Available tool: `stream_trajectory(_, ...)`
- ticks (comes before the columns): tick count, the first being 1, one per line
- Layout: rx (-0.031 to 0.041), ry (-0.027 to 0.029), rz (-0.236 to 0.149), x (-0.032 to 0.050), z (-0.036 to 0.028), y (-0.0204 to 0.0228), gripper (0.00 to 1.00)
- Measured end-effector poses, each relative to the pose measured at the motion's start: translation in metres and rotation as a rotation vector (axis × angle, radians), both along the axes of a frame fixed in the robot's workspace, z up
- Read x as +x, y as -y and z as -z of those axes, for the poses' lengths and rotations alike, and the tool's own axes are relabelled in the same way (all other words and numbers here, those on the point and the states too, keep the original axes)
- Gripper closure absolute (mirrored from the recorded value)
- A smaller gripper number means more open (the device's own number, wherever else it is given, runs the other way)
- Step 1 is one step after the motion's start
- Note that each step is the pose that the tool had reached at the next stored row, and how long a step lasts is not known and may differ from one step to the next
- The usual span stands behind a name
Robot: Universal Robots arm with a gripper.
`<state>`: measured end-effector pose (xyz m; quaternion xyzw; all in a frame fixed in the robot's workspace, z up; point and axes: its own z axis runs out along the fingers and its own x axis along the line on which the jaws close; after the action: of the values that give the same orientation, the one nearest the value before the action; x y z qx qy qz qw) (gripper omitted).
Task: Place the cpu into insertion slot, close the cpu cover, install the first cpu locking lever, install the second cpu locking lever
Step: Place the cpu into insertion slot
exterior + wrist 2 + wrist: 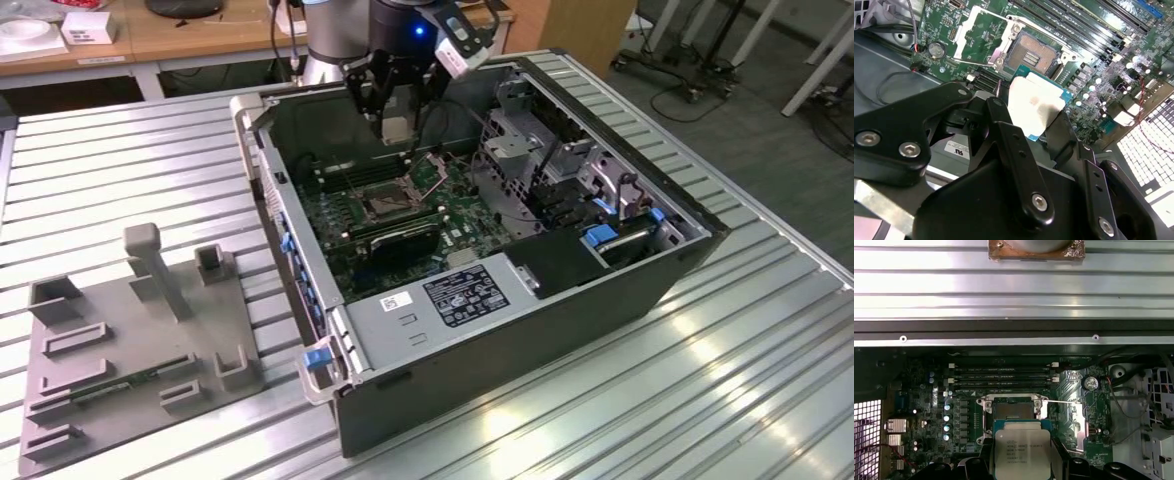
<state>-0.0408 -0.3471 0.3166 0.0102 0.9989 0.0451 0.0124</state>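
Exterior view: jaws clamp the cpu (396, 130) above the open computer case (574, 330) on the ribbed desk (134, 150). Second wrist view: gripped cpu (1036, 102) near the bare insertion slot (1035, 52), with the cpu cover (1002, 42) flipped open beside it. First wrist view: cpu (1021, 452) close to the insertion slot (1013, 410), not seated.

My fingers (1014, 150) are smooth black metal, faintly glossy, with bright steel screws. On the cpu (1022, 455) the top is matt silvery metal. The table (747, 380) is ribbed, shiny metal.
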Motion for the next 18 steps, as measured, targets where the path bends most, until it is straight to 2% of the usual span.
stream_trajectory(11,0.0003,0.0002,0.0,-0.0001,0.0008,0.0,0.46)
stream_trajectory(15,0.0002,0.0002,0.0,-0.0015,0.0037,0.0,0.46)
stream_trajectory(18,0.0,0.0001,0.0,-0.0024,0.0082,0.0,0.46)
